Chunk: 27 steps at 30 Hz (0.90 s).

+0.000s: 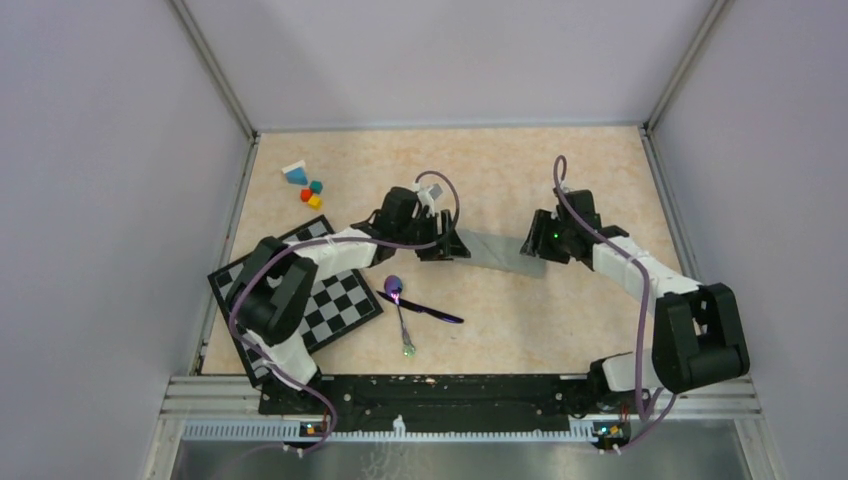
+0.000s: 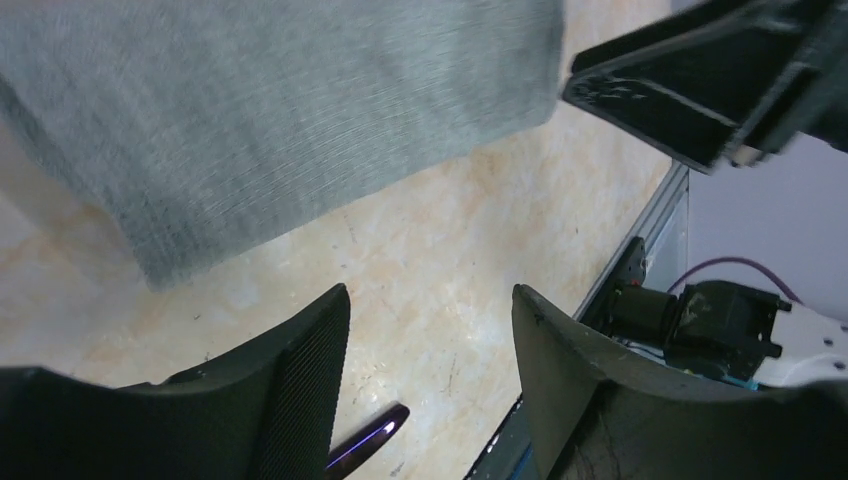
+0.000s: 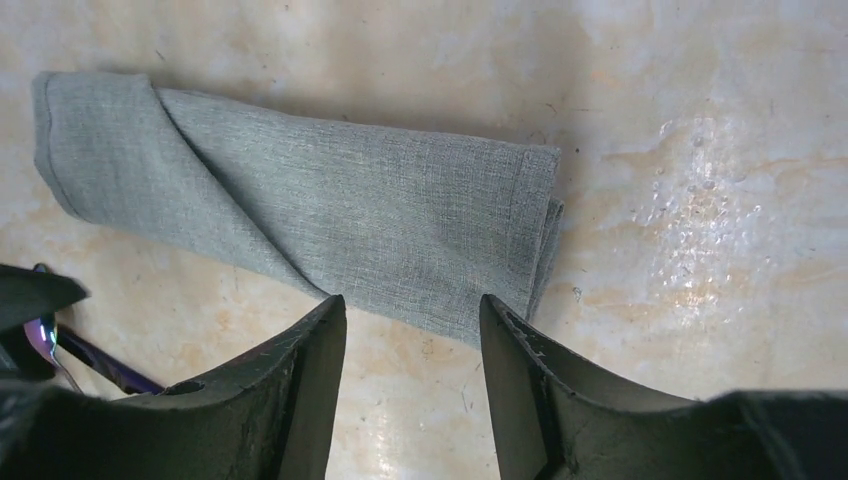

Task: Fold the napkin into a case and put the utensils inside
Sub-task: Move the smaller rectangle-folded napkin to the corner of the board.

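The napkin (image 3: 330, 225) is lying flat on the worktop (image 1: 560, 320), folded into a narrow grey-green band of layered cloth, with one diagonal fold showing near one end. The spoon (image 1: 401, 316) is lying nearer the front edge, shining purple, its bowl pointing away. The dark stick (image 1: 425, 310) is crossing its handle just below the bowl. Both are lying apart from the napkin.

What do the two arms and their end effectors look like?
Both the left arm and right arm alternate bulky black joint housings with white link shells, and a purple cable loops along each. A small green light glows near the right wrist. The left end effector and right end effector each have two black wedge-shaped fingers.
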Available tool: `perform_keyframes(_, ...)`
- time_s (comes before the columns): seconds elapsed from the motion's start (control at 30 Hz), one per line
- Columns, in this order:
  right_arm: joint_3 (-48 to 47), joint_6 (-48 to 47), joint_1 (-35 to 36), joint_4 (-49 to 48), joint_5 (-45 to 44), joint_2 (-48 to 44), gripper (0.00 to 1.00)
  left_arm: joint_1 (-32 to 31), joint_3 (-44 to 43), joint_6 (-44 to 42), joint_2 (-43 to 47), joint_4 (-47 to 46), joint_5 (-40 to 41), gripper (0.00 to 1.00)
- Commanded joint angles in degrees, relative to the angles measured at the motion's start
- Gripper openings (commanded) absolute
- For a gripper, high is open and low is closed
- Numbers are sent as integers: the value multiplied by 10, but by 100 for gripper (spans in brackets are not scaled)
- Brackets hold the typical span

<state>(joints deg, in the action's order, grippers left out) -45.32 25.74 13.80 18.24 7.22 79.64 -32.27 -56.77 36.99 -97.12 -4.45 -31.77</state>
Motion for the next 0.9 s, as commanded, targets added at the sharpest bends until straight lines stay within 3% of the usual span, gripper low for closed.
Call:
perform_keyframes(0.0,20,-14,-2,-12,-18,-6,52,-2,43,142,-29,-83,51,67)
perform_keyframes(0.27,-11,-39,-2,-134,-68,114,47,19,1,208,-126,-128,95,66)
perform_keyframes(0.4,-105,-77,-2,-154,-84,202,47,45,-41,188,-165,-128,138,66)
perform_keyframes(0.6,-267,-108,-3,-130,-61,334,47,79,-168,149,-260,-77,139,66)
perform_keyframes(0.87,-425,-146,-9,-108,-35,445,47,100,-276,122,-329,-50,147,68)
